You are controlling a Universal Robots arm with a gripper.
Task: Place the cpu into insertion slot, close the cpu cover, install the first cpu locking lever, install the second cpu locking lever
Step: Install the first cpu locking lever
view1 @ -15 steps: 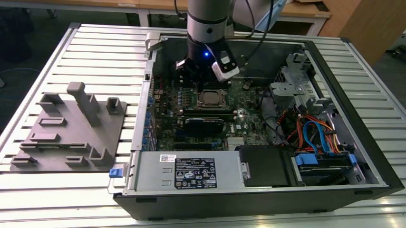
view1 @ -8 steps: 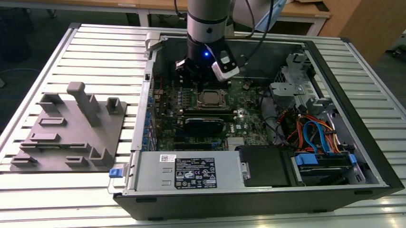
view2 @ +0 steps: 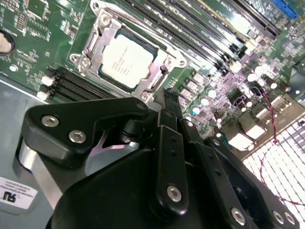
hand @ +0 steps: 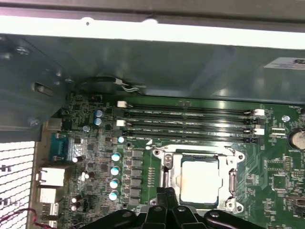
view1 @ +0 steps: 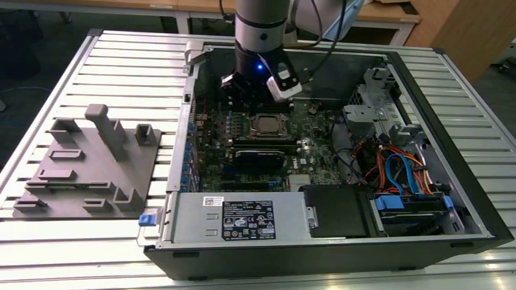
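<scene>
Pale silvery square cpu (view2: pixel 126 59) is sitting in the metal-rimmed insertion slot (view2: pixel 102 20) mid green motherboard (view2: pixel 28 47), with the thin silvery windowed cpu cover (view2: pixel 97 47) lying over it. Black gripper (view2: pixel 171 102) is hovering just beside it, fingers together and empty. Can't tell if it's locked down yet.

Robotics lab or workshop: an open PC case (view1: pixel 322 257) lies on a slatted aluminium table (view1: pixel 121 54) under a robot arm (view1: pixel 262 24), beside a grey fixture plate (view1: pixel 81 188); wooden benches (view1: pixel 387 13) stand behind.
</scene>
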